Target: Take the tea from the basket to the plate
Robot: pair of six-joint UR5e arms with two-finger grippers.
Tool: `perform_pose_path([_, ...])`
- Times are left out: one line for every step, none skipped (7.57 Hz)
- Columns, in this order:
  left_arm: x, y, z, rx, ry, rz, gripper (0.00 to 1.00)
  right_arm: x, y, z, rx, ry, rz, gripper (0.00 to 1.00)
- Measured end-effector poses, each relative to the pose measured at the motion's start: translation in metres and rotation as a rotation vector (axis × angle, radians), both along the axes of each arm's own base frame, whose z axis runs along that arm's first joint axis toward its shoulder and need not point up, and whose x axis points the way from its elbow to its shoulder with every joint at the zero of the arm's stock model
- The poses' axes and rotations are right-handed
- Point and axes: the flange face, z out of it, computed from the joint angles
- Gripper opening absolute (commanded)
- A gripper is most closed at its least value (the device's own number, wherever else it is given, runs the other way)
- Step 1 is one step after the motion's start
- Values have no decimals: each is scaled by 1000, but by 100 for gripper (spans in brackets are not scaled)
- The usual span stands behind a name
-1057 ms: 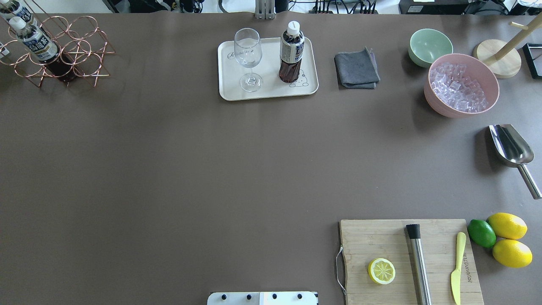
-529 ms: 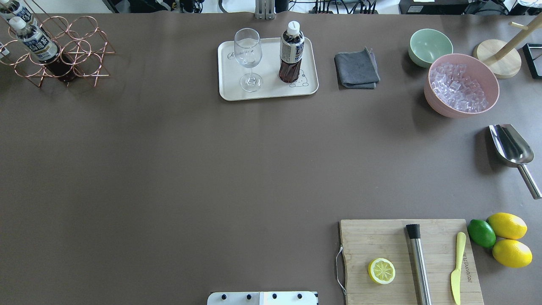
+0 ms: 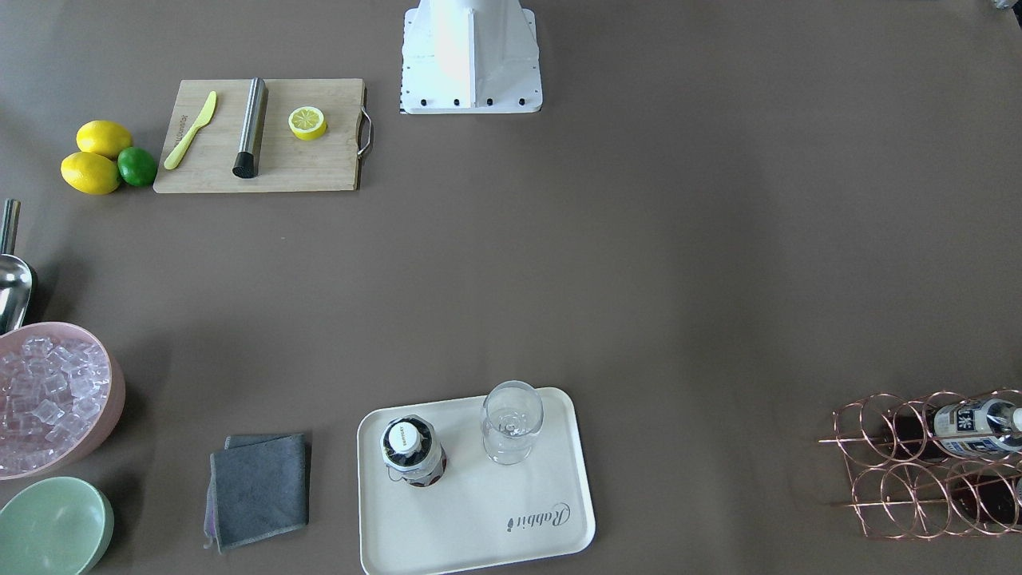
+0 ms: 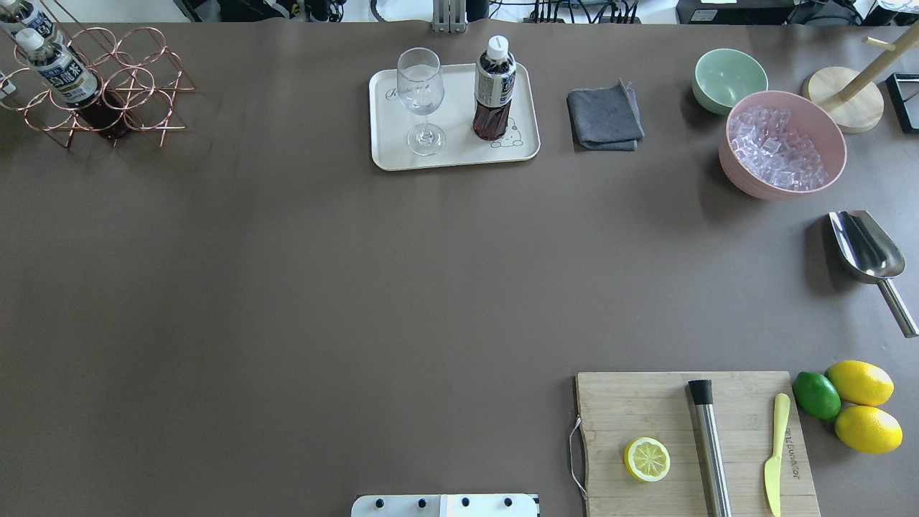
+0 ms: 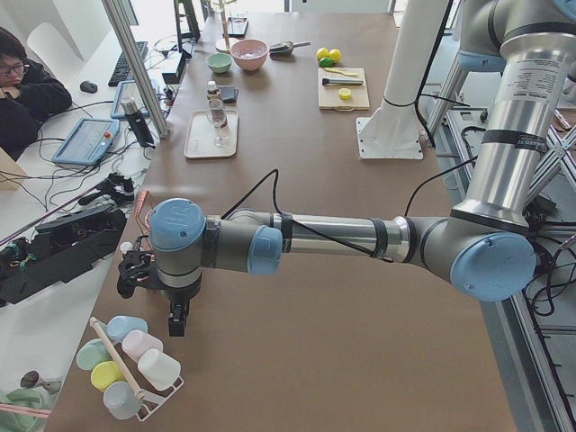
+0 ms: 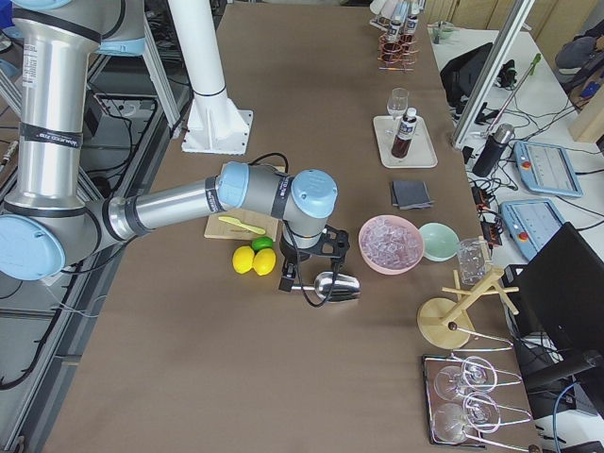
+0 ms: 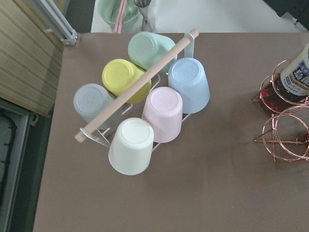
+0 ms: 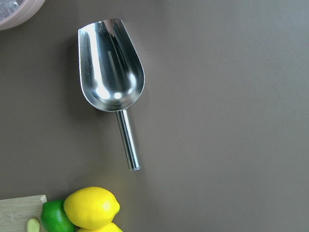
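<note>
One tea bottle [image 4: 494,90] stands upright on the cream plate [image 4: 459,152], beside a wine glass [image 4: 421,97]; both also show in the front view, bottle [image 3: 412,452] and plate [image 3: 479,511]. Two more tea bottles [image 4: 61,72] lean in the copper wire basket [image 4: 147,108] at the far left corner. The left wrist view shows one basket bottle [image 7: 298,72]. My left gripper [image 5: 176,329] hangs past the basket, over a cup rack; I cannot tell if it is open. My right gripper [image 6: 286,281] hangs by the steel scoop; I cannot tell its state either.
A grey cloth [image 4: 604,115], a green bowl [image 4: 729,79] and a pink bowl of ice [image 4: 782,143] lie right of the plate. A steel scoop [image 8: 111,67], lemons and a lime [image 4: 815,395] and a cutting board [image 4: 646,406] sit at the right. A rack of pastel cups [image 7: 145,96] stands left of the basket.
</note>
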Motion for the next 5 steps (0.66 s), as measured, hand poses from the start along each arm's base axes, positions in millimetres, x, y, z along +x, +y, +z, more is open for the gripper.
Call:
perform_pose_path([21,1,3,-60,27,-7,97,0,0,1,-2,0,0,100])
perform_pose_path([43,0,0,-98,41,3,97,0,-1,3,-4,0,0,100])
perform_pose_path([64,-1,-3,-124,47,27,98,-1,-3,6,5,0,-1,100])
perform_pose_path([78,-1,-5,-146,51,48,98,-1,-5,11,20,-2,-1,100])
perform_pose_path([86,2,-9,-179,69,61,98,-1,-7,14,29,-4,-1,100])
